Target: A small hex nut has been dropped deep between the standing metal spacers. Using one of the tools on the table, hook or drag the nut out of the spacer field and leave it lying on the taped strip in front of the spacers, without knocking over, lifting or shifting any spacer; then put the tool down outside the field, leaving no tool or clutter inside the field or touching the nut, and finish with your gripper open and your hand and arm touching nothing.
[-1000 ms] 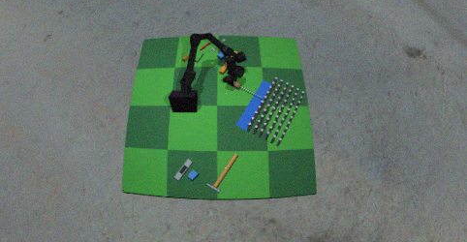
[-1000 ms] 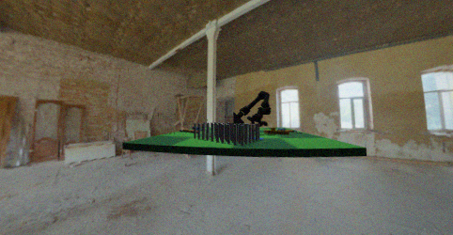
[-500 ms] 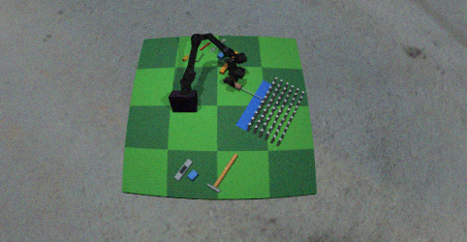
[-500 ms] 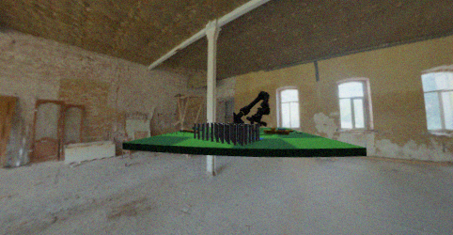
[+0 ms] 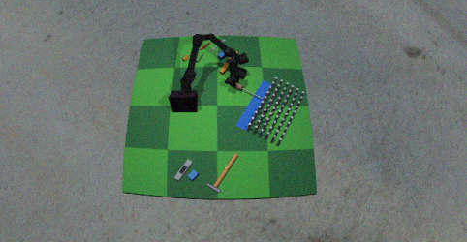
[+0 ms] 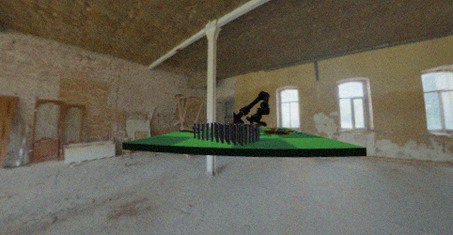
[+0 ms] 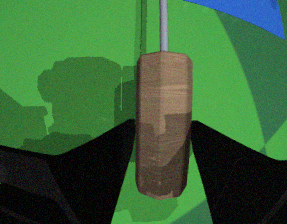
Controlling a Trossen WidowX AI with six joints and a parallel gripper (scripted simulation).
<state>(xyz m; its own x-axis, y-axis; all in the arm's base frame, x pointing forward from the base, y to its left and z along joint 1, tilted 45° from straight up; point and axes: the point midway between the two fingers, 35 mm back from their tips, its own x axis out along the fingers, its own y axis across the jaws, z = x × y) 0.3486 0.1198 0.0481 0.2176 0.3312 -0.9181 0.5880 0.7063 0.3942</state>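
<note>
Top view, 12 o'clock at its upper edge: I see the gripper [image 5: 234, 83] [image 6: 251, 120] [image 7: 162, 125] clenched on a wooden handle [image 5: 238, 86] [image 7: 164, 100], its 2 fingers flanking it. The thin shaft [image 5: 252, 94] [image 7: 164, 25] points to 4 o'clock, over the blue strip [image 5: 252, 109] [image 7: 254, 12] towards the standing spacers [image 5: 276, 79] [image 6: 226, 133]; I can't tell whether it touches 1. I can't make out the nut. The hammer [image 5: 227, 170] lies near 6 o'clock on the mat [image 5: 194, 129] [image 6: 310, 143] [image 7: 94, 30].
</note>
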